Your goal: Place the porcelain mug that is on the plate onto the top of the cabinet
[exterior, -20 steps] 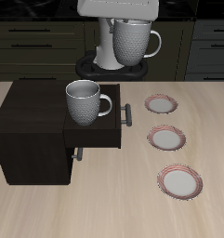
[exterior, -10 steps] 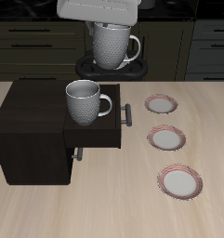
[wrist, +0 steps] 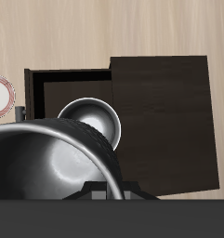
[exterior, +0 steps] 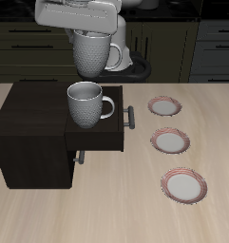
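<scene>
- The pale grey-white speckled porcelain mug (exterior: 95, 52) is off its plate, carried high in the gripper (exterior: 87, 31), which grips its rim.
- Left: set it on the dark brown-black wooden cabinet (exterior: 30, 114) top, clear of the look-alike mug (exterior: 85, 103).

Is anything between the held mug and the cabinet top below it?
Exterior view: the porcelain mug, gripped by the gripper, hangs above the cabinet. Only air lies directly between; a second mug sits in the open drawer alongside.
</scene>
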You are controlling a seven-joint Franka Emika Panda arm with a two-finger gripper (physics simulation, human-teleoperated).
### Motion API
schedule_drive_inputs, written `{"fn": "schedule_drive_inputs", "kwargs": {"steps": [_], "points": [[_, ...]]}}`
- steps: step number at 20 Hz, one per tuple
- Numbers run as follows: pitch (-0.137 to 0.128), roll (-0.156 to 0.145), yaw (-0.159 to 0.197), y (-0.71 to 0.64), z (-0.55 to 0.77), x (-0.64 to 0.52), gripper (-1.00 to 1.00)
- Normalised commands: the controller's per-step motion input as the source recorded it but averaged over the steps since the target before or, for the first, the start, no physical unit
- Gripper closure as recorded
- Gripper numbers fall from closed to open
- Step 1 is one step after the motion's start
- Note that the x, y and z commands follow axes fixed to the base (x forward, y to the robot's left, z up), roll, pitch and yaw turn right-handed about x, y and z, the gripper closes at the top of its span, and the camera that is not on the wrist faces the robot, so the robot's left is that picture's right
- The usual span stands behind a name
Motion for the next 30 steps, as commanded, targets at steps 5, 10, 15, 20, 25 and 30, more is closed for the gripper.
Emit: {"fn": "schedule_drive_inputs", "kwargs": {"steps": [5, 10, 15, 20, 25, 30], "points": [[0.008, -0.070, -0.042, -0.52, -0.09, -0.02, 1.00], [0.005, -0.020, 0.002, -0.27, -0.09, -0.07, 1.00], [-0.004, -0.063, -0.019, -0.50, -0.02, -0.07, 1.00], [0.001, -0.041, -0.014, -0.28, -0.01, -0.04, 1.00], [0.004, -0.033, -0.005, -0.12, -0.06, 0.06, 1.00], [0.005, -0.040, 0.014, 0.07, -0.15, 0.13, 1.00]]}}
